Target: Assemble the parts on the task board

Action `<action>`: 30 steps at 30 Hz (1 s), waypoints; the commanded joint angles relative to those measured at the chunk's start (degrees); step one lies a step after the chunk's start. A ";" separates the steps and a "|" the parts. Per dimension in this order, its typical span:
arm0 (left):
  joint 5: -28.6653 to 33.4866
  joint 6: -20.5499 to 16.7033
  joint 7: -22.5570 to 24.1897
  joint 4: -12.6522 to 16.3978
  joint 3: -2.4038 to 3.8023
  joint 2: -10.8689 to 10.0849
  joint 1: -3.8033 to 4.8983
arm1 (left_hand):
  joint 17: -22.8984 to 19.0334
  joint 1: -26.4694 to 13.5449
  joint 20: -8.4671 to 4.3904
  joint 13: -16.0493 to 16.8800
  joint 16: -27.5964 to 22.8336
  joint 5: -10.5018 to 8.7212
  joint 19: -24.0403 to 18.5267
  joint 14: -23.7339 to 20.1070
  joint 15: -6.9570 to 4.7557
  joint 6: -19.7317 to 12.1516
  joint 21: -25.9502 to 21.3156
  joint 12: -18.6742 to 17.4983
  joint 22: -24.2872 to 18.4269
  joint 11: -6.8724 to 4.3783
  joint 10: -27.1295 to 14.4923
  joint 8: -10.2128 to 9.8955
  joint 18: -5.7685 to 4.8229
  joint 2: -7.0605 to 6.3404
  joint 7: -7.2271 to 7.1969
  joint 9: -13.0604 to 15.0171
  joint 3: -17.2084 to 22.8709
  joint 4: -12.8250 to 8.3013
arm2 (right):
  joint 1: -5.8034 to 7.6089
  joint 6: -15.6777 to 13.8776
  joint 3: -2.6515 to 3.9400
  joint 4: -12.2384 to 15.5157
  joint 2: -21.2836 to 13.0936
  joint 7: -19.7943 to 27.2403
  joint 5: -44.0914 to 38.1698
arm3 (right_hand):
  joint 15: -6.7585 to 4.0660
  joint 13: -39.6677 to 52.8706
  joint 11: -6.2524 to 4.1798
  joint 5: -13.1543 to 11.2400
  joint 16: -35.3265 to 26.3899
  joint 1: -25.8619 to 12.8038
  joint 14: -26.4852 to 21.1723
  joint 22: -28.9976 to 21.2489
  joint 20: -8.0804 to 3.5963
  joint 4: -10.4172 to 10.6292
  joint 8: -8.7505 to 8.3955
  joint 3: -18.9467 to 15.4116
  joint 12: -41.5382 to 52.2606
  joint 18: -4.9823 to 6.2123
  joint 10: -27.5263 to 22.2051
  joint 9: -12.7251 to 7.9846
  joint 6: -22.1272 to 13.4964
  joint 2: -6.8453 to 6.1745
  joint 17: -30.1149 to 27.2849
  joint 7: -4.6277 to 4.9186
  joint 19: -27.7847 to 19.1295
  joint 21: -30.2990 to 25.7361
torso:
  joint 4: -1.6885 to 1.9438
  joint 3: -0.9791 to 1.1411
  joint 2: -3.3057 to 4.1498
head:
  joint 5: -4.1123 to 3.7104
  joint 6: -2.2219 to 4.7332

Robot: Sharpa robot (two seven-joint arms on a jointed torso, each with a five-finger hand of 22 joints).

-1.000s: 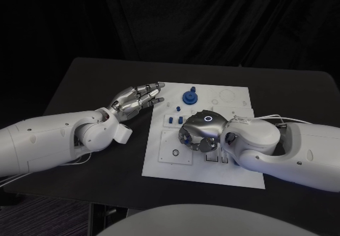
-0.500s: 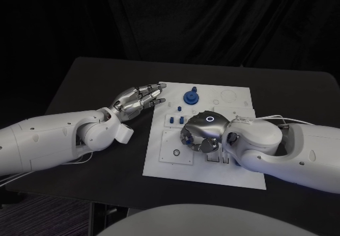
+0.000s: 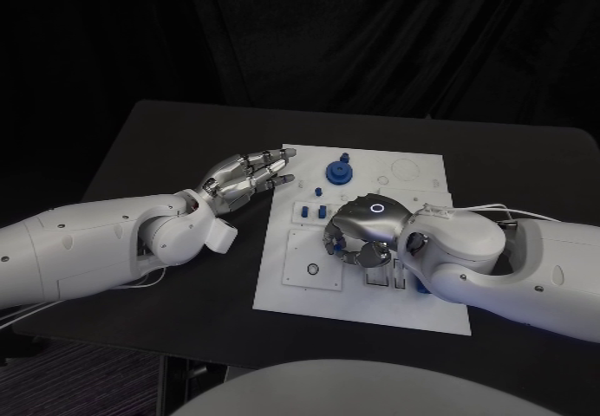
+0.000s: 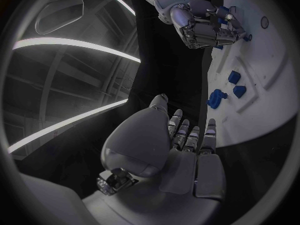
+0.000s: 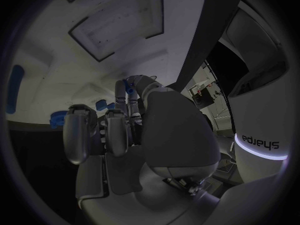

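Silver fingers of the left hand [image 3: 245, 176] lie spread and empty at the task board's [image 3: 313, 299] left edge. Mid-board, the right hand [image 3: 360, 234] curls over a blue part [image 4: 223, 11] (grip unclear); small parts [image 3: 311, 211] nearby could get knocked.

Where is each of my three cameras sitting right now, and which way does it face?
Head view: on the robot's head, looking down at the task board; both arms show, left hand beside the board, right hand over it.
Left wrist view: behind the left hand, facing the board's edge.
Right wrist view: behind the right hand, fingers curled over the board.
Shared: the head and left wrist views both show the right hand.
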 commanded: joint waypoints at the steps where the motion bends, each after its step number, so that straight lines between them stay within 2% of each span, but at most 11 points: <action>1: 0.25 1.01 0.22 0.02 0.05 0.19 -0.09 | 0.09 0.03 0.27 0.01 0.23 -0.07 -0.10 0.01 0.41 0.00 -0.21 -0.33 -0.08 0.08 -0.15 0.29 1.07 0.04 0.10 0.05 0.01 0.32 | -0.21 -0.43 -0.07 -0.34 -0.04 -0.21 -0.14 | 0.29 -0.14 0.26 0.10 -0.13 -0.30 4.51 12.36 0.34 -0.07 -0.34 0.45 -0.46 -0.20 0.11 -0.13 -0.20 0.36 9.22 0.21 2.30 0.11 | 0.04 -0.02 -0.04 | -0.03 -0.01; 16: 0.25 1.42 -0.11 -0.29 0.05 0.47 -0.25 | 0.08 0.03 0.28 0.01 0.22 0.03 -0.11 -0.01 0.42 0.02 -0.21 -0.32 -0.10 0.10 -0.16 0.30 1.08 0.09 0.11 0.06 0.06 0.35 | -0.21 -0.15 -0.07 -0.39 0.34 0.16 -0.01 | 0.47 -0.56 0.46 -0.32 -0.35 -0.54 4.43 12.27 0.49 0.07 -0.99 0.47 -1.05 -0.13 0.26 -0.55 -0.44 0.46 8.97 0.40 2.14 -0.22 | 0.06 -0.08 0.07 | 0.11 -0.01; 21: 0.25 1.49 -0.17 -0.29 0.05 0.39 -0.32 | 0.08 0.04 0.30 0.02 0.23 0.10 -0.13 -0.02 0.44 0.09 -0.22 -0.31 -0.14 0.14 -0.17 0.33 1.08 0.15 0.13 0.08 0.12 0.39 | -0.21 -1.70 -0.07 0.28 -0.32 0.80 3.03 | 0.52 -0.87 0.49 -0.27 -0.35 -1.09 4.43 12.26 0.58 0.57 -1.51 0.50 -1.41 -0.12 0.62 -0.96 -0.53 0.80 8.96 0.39 2.13 -0.28 | 0.02 -0.04 0.09 | 0.44 -0.01; 25: 0.25 1.45 -0.17 -0.27 0.05 0.29 -0.36 | 0.07 0.03 0.30 0.02 0.22 0.10 -0.13 -0.04 0.44 0.09 -0.22 -0.31 -0.14 0.15 -0.18 0.34 1.08 0.18 0.14 0.09 0.13 0.40 | -0.21 -3.81 -0.07 0.92 -1.33 1.53 6.99 | 0.43 -1.28 0.37 0.73 -0.09 -1.40 4.52 12.33 0.57 0.97 -1.62 0.79 -1.77 -0.16 1.26 -1.19 0.01 1.56 9.21 0.19 2.26 -0.06 | 0.04 -0.06 0.06 | 0.72 -0.01; 30: 0.25 1.35 -0.24 -0.24 0.05 0.20 -0.40 | 0.07 0.03 0.30 0.02 0.22 0.10 -0.13 -0.04 0.44 0.09 -0.22 -0.31 -0.14 0.15 -0.18 0.34 1.08 0.18 0.14 0.09 0.13 0.40 | -0.17 -5.09 -0.06 1.53 -2.38 1.79 9.43 | 0.36 -1.50 0.27 1.11 -0.05 -1.29 4.55 12.37 0.52 0.86 -1.81 0.87 -1.96 -0.18 1.59 -1.35 0.03 1.52 9.25 0.17 2.32 0.05 | 0.03 -0.01 0.03 | 0.84 -0.01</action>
